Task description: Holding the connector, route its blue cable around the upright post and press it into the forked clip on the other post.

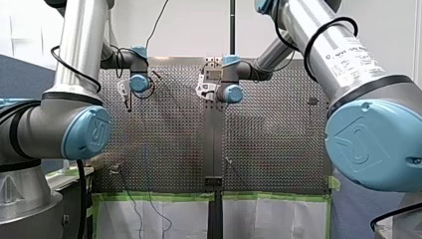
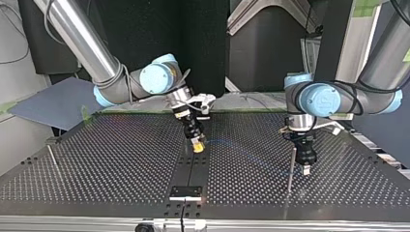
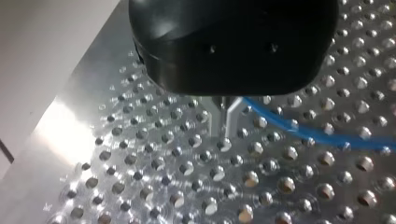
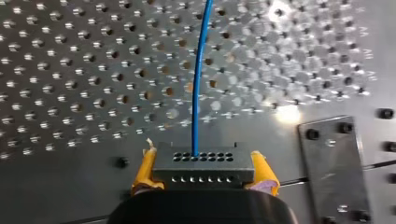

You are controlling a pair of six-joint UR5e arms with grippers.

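— Grasp?
— The connector was held clamped in the right gripper, mid-table; its blue cable was led ahead.
— Obstructions?
— An upright post was noted beside the left gripper, top view's right; its opening could not be judged.

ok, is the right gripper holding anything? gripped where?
The connector, pinched at its two short ends between my right gripper's yellow-padded fingers; the blue cable leaves its far face.

this looks like a robotics lab: a perforated metal table edged with green tape, two industrial robot arms mounted at its sides, thin cables hanging over the edge, dark screens behind.
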